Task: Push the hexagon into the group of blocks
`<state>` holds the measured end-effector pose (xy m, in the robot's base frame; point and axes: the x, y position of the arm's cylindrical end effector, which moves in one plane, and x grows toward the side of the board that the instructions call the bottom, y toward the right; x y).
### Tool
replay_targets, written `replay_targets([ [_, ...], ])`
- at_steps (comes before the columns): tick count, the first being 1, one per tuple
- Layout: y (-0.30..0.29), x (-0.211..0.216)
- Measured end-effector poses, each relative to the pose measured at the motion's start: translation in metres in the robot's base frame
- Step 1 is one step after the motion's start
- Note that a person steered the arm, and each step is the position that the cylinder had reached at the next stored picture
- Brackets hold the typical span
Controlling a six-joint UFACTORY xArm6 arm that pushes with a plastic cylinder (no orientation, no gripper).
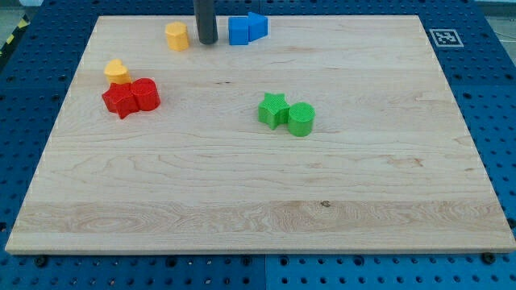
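Observation:
The yellow hexagon (177,36) sits near the view's top, left of centre. My tip (207,41) stands just right of it, between it and two blue blocks (246,29) that touch each other. At the view's left a yellow heart-like block (117,72) touches a red star (121,101) and a red cylinder (146,94). A green star (273,109) and a green cylinder (301,119) sit together near the middle.
The wooden board (266,201) lies on a blue pegboard table. A fiducial marker (446,36) lies off the board's top right corner.

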<state>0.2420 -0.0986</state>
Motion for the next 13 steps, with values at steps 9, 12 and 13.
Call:
replay_targets([
  [9, -0.02, 0.047],
  [12, -0.083, 0.088],
  [13, -0.061, 0.086],
])
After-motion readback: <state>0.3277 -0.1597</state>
